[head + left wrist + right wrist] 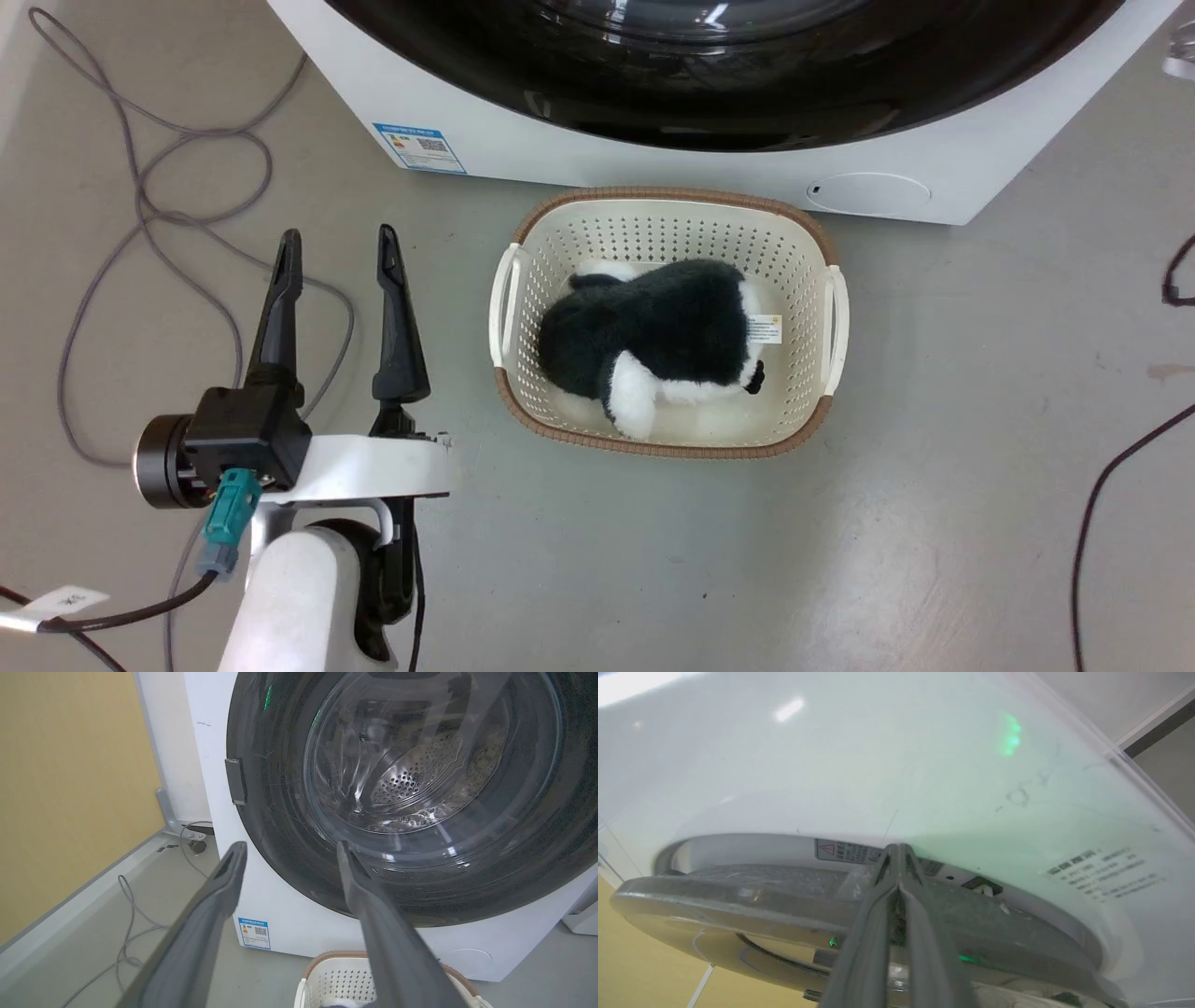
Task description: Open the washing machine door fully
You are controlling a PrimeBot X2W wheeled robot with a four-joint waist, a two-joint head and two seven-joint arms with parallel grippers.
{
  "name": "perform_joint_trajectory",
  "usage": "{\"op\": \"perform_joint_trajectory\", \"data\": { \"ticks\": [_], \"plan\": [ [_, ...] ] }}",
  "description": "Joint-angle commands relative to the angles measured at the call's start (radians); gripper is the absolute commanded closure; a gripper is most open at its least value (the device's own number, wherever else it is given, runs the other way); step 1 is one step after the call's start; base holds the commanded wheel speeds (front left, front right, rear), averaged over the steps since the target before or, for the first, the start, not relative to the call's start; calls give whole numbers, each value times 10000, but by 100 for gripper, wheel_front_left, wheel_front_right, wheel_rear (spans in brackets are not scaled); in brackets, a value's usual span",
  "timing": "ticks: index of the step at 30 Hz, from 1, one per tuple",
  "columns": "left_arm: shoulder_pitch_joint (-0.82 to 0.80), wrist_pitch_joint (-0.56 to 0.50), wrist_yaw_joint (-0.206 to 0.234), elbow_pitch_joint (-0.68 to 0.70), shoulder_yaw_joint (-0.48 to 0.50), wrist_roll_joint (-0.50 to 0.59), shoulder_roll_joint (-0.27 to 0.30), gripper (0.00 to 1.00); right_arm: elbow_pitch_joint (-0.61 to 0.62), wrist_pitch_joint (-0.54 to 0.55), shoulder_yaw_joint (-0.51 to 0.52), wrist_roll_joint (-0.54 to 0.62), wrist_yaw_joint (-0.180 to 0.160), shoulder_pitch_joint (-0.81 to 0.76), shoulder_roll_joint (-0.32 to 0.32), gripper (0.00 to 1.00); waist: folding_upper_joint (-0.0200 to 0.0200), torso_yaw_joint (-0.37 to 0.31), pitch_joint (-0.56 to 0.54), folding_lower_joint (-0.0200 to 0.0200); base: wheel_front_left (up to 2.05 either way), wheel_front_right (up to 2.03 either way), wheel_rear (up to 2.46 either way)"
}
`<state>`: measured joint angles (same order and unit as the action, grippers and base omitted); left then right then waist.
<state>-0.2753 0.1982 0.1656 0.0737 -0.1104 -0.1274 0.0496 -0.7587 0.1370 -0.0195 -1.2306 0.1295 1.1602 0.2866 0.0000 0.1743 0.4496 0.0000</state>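
Bright, even light throws glare on the washing machine door (420,788); right wrist view looks soft, green-tinged.

A laundry corner in a bare test room: a big white front-loading washing machine (653,168) stands on a scuffed grey concrete floor (934,467) strewn with loose grey cables (142,201), with a cream perforated plastic laundry basket (812,271) just before it.
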Motion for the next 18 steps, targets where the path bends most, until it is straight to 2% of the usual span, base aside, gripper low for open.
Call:
{"op": "perform_joint_trajectory", "data": {
  "ticks": [1,9,18],
  "plan": [
    [-218,129,100,42,-52,-118,6,0,-238,463,-286,-371,14,384,10,100,0,28,2,0,0,0,0],
    [-254,296,165,-61,-43,-218,6,0,-361,2311,-838,-1405,13,578,247,100,0,19,-125,0,0,0,0],
    [-150,463,179,-204,-9,-300,6,0,-645,3279,-1137,-2432,12,600,464,100,0,-71,-423,0,0,0,0]
  ]
}}
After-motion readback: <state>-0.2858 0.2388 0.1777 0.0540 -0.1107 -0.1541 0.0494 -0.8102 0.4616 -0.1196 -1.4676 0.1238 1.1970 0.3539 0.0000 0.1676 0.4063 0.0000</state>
